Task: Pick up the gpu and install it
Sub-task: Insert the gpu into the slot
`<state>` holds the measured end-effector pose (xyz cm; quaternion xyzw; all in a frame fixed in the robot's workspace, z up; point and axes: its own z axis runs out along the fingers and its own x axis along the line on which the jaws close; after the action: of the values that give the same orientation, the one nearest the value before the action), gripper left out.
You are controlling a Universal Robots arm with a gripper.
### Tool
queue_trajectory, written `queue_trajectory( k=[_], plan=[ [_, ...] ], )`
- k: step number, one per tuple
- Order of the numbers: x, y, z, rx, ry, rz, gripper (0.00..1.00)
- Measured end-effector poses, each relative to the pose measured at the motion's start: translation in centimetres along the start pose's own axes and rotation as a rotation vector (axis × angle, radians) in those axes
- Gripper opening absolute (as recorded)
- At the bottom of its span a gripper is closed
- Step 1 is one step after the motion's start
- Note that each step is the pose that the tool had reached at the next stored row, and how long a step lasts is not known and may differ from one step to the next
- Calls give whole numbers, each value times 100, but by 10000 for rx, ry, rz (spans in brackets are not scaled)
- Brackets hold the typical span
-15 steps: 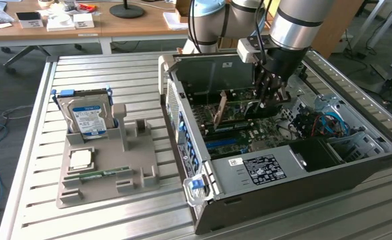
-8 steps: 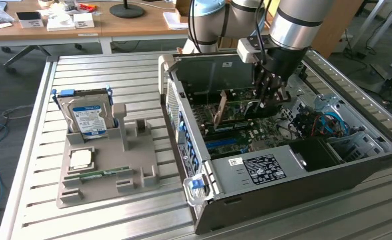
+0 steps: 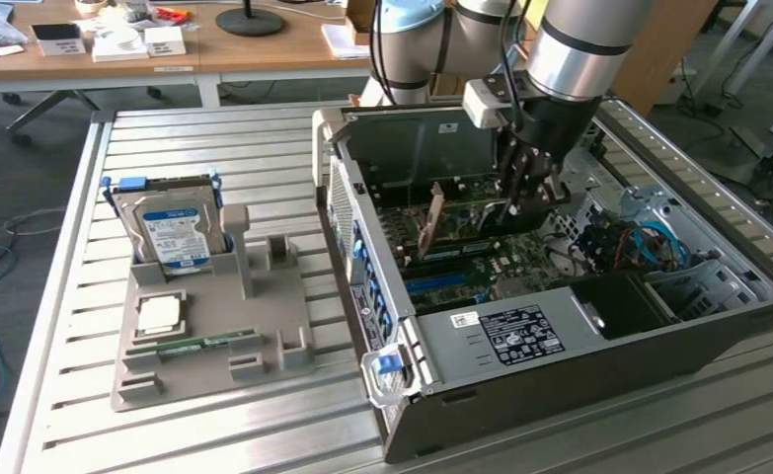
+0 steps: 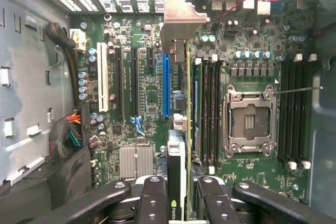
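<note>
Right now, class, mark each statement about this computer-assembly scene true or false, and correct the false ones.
1. The claw is shut on the thin flat dark graphics card, held edge-on above the green motherboard. True.
2. The silver hard drive with the blue-white label lies inside the open grey computer case. False: it stands upright in the grey plastic holder on the slatted metal table, outside the case.
3. The square metal processor socket has no fan or heatsink on it. True.
4. The narrow green memory stick is plugged into the motherboard. False: it lies on the grey plastic holder.
</note>
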<state>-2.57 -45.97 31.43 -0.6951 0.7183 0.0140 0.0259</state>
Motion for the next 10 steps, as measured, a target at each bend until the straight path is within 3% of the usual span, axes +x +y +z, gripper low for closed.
queue_trajectory(
  k=[10],
  plan=[
    [6, 52, 58, -4, 3, -48, 27]
  ],
)
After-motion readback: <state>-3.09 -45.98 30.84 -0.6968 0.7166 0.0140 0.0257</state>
